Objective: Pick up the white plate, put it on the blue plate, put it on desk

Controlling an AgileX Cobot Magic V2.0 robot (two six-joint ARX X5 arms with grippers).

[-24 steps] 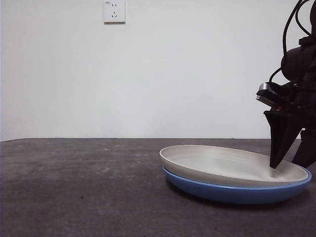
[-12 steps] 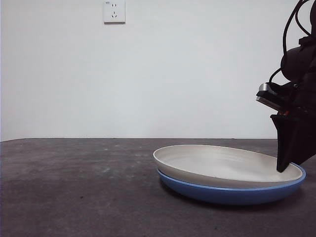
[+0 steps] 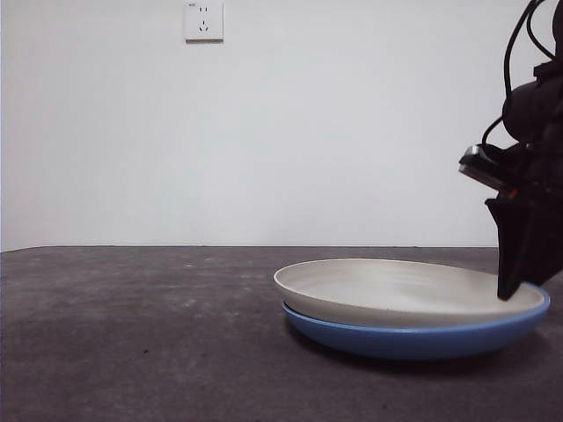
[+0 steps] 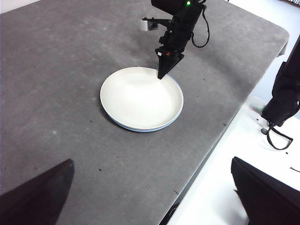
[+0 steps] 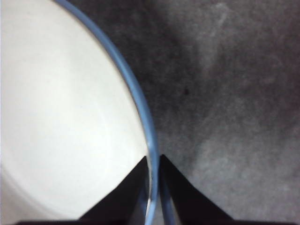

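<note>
On the blue plate (image 3: 413, 341), white plate; blue plate rim pinched by right gripper (image 3: 508, 292).

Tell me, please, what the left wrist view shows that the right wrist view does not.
Only the left wrist view shows the whole white plate, the desk edge, the right arm from outside, and the left tool wide open, far away. Only the right wrist view shows the right tool closed astride the blue plate rim. Both show the white plate nested in the blue one.
</note>
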